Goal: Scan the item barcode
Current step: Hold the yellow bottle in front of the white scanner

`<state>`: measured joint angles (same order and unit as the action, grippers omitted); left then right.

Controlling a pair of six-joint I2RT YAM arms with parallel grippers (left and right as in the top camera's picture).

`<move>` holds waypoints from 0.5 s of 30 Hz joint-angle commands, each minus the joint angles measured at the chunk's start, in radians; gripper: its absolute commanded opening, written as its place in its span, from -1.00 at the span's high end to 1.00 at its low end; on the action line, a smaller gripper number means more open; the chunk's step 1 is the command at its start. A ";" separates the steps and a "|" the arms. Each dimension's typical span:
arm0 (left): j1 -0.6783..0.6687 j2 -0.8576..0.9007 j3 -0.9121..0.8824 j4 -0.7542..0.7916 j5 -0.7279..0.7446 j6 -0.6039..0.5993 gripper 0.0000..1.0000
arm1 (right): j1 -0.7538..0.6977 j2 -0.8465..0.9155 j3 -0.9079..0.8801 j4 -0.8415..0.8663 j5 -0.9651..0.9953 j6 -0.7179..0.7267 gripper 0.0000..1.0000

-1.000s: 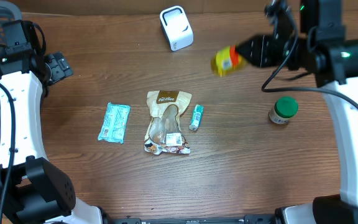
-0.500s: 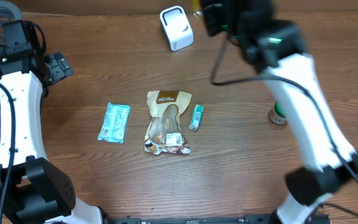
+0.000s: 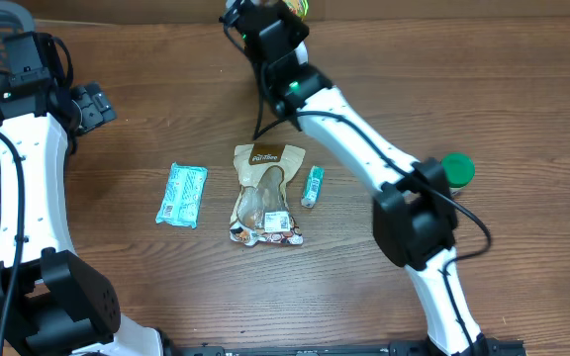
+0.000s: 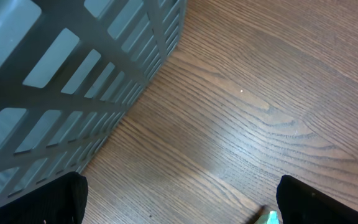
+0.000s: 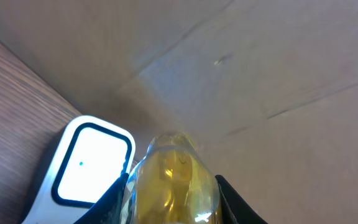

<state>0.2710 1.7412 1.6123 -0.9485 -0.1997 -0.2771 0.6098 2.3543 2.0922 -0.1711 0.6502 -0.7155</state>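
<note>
A yellow bottle (image 5: 173,180) fills the lower middle of the right wrist view, and my right gripper (image 5: 173,196) is shut on it. The white barcode scanner (image 5: 92,165) with its bright window sits just left of and below the bottle. In the overhead view the right gripper (image 3: 287,14) reaches to the table's far edge and covers the scanner; only a sliver of the yellow bottle (image 3: 302,8) shows. My left gripper (image 3: 87,104) stands open at the far left with nothing between its fingers (image 4: 42,202).
A teal packet (image 3: 183,195), a brown pouch (image 3: 265,193) and a small teal tube (image 3: 312,185) lie mid-table. A green-lidded jar (image 3: 457,170) peeks out beside the right arm. A grey basket (image 4: 55,74) stands at the far left. Cardboard backs the table.
The right arm has swung left along the far edge with the yellow bottle and now covers the scanner from above. The left arm has not moved.
</note>
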 commanded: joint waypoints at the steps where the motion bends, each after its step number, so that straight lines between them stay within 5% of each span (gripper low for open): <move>1: 0.009 -0.009 0.018 0.003 -0.013 0.012 -0.99 | -0.003 0.048 0.008 0.064 0.136 -0.071 0.93; 15: 0.009 -0.009 0.018 0.003 -0.013 0.011 -0.99 | -0.003 0.128 0.008 0.148 0.134 -0.071 0.93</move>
<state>0.2710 1.7412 1.6123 -0.9482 -0.1997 -0.2771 0.6086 2.4825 2.0911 -0.0395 0.7609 -0.7837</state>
